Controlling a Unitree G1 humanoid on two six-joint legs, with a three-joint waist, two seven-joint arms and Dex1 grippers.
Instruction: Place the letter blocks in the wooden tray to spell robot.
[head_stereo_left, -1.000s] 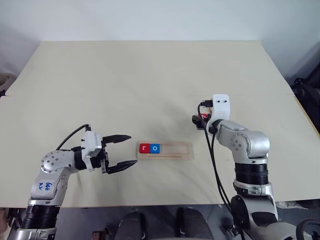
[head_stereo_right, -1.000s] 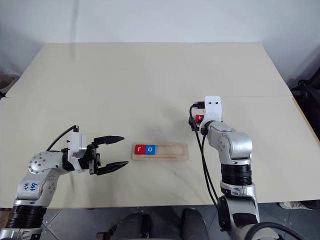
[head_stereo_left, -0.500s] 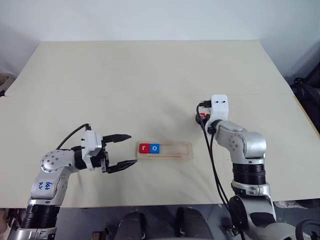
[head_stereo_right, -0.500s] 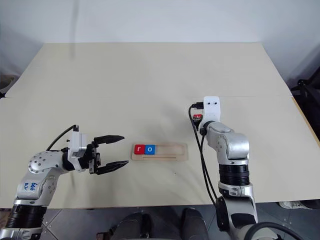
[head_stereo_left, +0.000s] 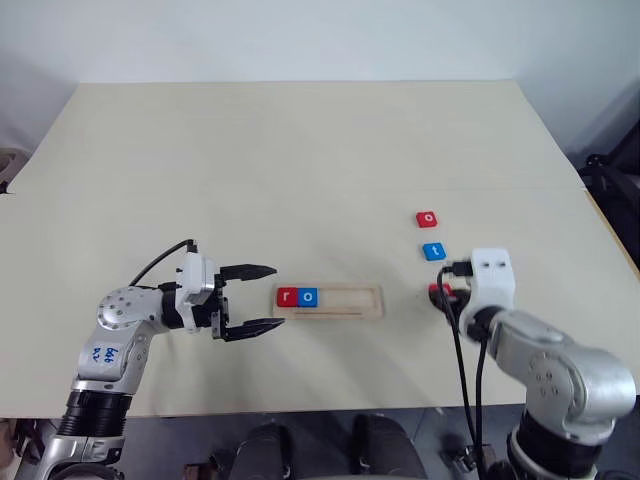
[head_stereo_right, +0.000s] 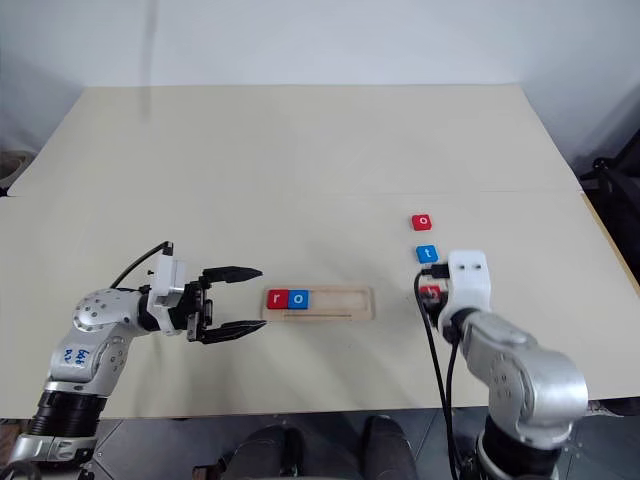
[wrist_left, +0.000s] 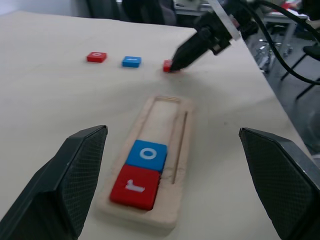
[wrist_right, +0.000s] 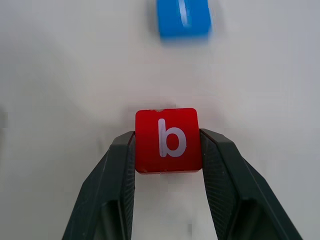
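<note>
The wooden tray (head_stereo_left: 345, 302) lies in the middle of the table, with a red r block (head_stereo_left: 289, 296) and a blue o block (head_stereo_left: 309, 296) side by side at its left end. My right gripper (wrist_right: 167, 139) is shut on a red b block (wrist_right: 167, 140), low over the table to the right of the tray. Beyond it lie a blue t block (head_stereo_left: 434, 251) and a red o block (head_stereo_left: 427, 218). My left gripper (head_stereo_left: 268, 298) is open and holds nothing. It points level at the tray's left end, a short gap away.
The tray's slot (wrist_left: 167, 112) is bare from the blue o block to its right end. A seam (head_stereo_left: 200, 190) crosses the pale table (head_stereo_left: 300, 140). Dark equipment (head_stereo_left: 610, 175) stands beyond the table's right edge.
My right gripper has pulled back toward me with the red b block in its grip, uncovering the red o and blue t blocks. The left gripper has stayed about where it was.
</note>
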